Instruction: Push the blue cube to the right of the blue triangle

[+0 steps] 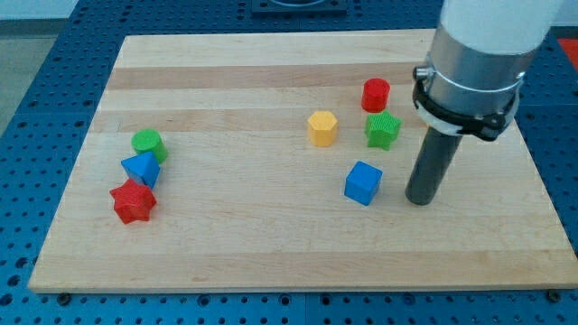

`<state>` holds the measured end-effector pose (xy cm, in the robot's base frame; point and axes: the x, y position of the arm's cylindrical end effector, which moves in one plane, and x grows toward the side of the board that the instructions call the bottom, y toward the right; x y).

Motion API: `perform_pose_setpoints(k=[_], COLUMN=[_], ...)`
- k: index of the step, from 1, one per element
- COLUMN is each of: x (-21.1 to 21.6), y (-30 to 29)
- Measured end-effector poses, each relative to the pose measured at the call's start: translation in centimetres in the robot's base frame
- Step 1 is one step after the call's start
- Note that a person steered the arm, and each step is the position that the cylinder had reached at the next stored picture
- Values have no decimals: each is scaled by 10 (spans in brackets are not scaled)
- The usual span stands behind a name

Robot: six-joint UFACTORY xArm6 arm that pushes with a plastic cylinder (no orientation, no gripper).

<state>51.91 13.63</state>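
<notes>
blue cube [363,182] | my tip [420,200] just right, apart

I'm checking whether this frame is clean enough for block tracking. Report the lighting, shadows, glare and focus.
Camera view: even, soft lighting; the wooden board shows no strong glare. Each block casts only a faint, short shadow, as under the blue cube and the blue triangle. My tip, just to the view's right of the blue cube, looks sharp, as do the blocks. The pale arm housing at the view's top is bright and cropped.
</notes>
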Motion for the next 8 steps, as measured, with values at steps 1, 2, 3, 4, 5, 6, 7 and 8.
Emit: perform_pose_setpoints(k=[1,2,3,4,5,6,7,8], x=[-7,-11,-19,-27,-27,-27,-27,-27], y=[-21,-47,-74,-97,-102,-102,-107,-115])
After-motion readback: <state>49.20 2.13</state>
